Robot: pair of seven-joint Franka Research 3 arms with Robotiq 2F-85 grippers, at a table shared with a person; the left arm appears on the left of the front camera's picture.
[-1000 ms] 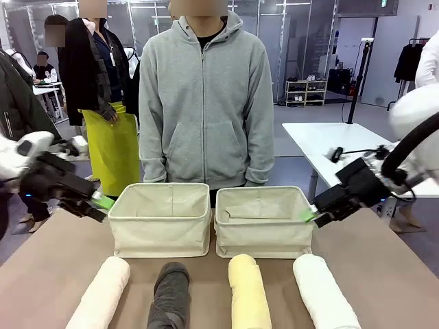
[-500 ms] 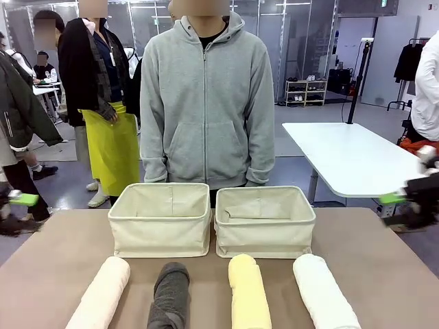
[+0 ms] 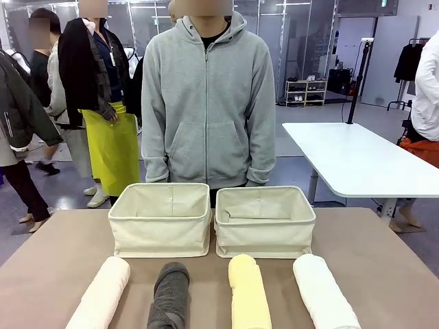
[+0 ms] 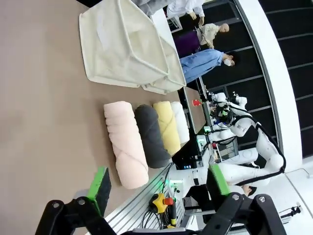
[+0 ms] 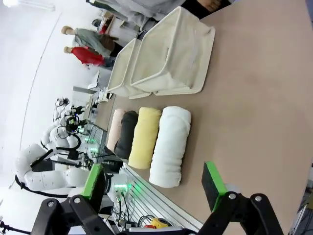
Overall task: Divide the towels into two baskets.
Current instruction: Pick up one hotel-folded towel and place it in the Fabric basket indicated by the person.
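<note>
A grey-hooded person (image 3: 206, 110) stands behind the brown table (image 3: 48, 260).

Front view: on my side of the baskets, pink-cream towel (image 3: 103, 291), grey towel (image 3: 169, 295), yellow towel (image 3: 248, 298) and white towel (image 3: 324, 295) are cut by the bottom edge; near ends unseen.

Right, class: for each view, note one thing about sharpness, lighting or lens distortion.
Front view: sharp and evenly lit, only a soft shadow beside the dark grey towel. Left wrist view: rolled sideways, the wide-angle lens skewing the baskets. Right wrist view: the upper-left background washes out to white, while the white towel is sharp.
</note>
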